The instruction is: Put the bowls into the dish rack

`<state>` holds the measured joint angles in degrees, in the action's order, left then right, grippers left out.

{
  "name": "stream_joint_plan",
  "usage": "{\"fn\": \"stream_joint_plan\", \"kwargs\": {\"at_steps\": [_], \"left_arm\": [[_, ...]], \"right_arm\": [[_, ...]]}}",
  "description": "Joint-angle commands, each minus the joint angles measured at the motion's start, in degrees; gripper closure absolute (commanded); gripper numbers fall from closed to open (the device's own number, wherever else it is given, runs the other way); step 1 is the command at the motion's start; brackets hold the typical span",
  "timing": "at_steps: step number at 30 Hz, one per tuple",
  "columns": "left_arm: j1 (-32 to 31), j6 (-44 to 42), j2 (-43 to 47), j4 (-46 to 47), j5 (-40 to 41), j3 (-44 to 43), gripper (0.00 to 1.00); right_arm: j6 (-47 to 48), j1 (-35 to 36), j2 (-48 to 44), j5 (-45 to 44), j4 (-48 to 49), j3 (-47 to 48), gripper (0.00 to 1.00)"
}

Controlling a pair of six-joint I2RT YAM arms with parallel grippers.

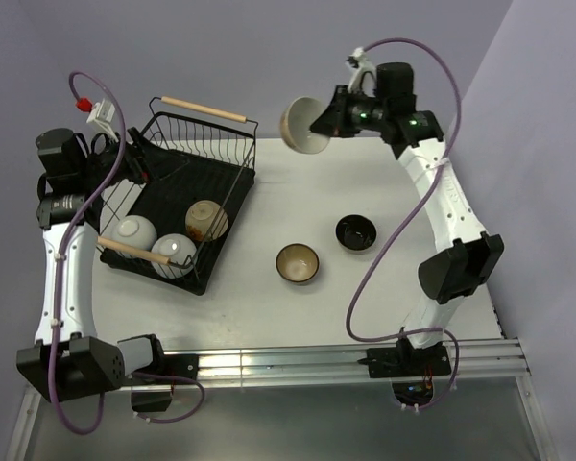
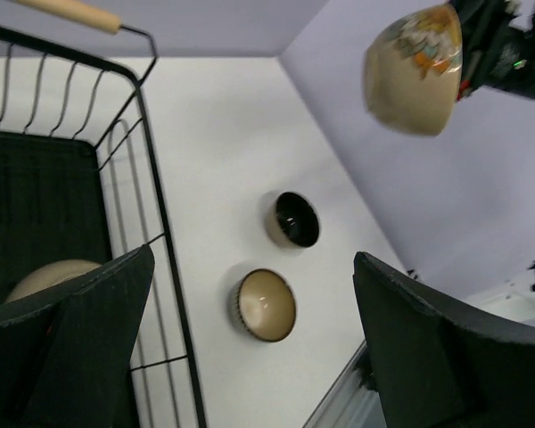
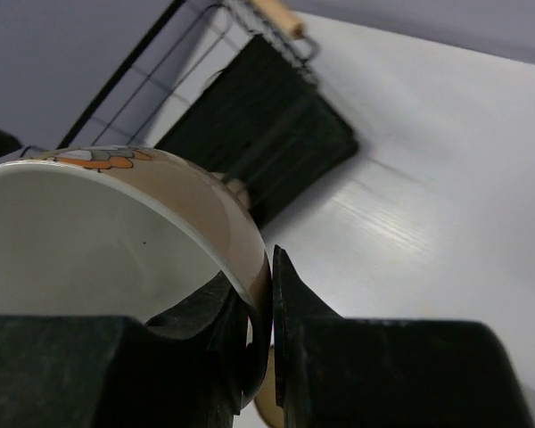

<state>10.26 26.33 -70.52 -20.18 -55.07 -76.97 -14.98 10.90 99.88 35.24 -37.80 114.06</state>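
Observation:
My right gripper (image 1: 328, 117) is shut on the rim of a cream-beige bowl (image 1: 302, 125) and holds it high over the table's far edge, right of the dish rack (image 1: 178, 197). In the right wrist view the bowl's wall (image 3: 187, 201) sits between the fingers, and the left wrist view shows it aloft (image 2: 413, 69). The rack holds two white bowls (image 1: 136, 230) (image 1: 174, 252) and a cream-beige bowl (image 1: 206, 220). The brown bowl (image 1: 297, 263) and the black bowl (image 1: 356, 232) sit on the table. My left gripper (image 2: 250, 357) is open and empty over the rack's left side.
The rack's wooden handles (image 1: 204, 109) (image 1: 132, 250) stick out at its far and near ends. The metal rail (image 1: 298, 363) runs along the table's near edge. A purple wall stands behind the table.

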Motion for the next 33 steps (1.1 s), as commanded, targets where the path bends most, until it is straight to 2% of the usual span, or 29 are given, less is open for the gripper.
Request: {"fn": "stream_joint_plan", "kwargs": {"at_steps": [1, 9, 14, 19, 26, 33], "left_arm": [[0.2, 9.7, 5.6, 13.9, -4.5, 3.4, 0.01], [0.1, 23.5, 7.4, 25.7, -6.8, 12.5, 0.01], [-2.3, 21.6, 9.5, 25.0, -2.2, 14.7, 0.00], [-6.1, 19.2, 8.6, 20.6, 0.2, 16.0, 0.01], [-9.8, 16.1, 7.3, 16.1, 8.6, 16.3, 0.01], [-11.4, 20.1, 5.9, 19.0, 7.0, 17.3, 0.01]], "right_arm": [[-5.6, 5.9, -1.1, 0.2, 9.6, 1.6, 1.00], [-4.5, 19.1, 8.9, -1.0, 9.9, 10.1, 1.00], [-4.7, 23.1, 12.2, -1.8, 10.2, 11.7, 1.00], [-4.9, 24.6, 13.2, -1.8, 10.6, 11.8, 1.00], [-5.0, 26.4, 13.2, -1.6, 11.1, 11.4, 1.00], [-5.8, 27.2, 13.5, -1.0, 12.4, 11.6, 1.00]]}}
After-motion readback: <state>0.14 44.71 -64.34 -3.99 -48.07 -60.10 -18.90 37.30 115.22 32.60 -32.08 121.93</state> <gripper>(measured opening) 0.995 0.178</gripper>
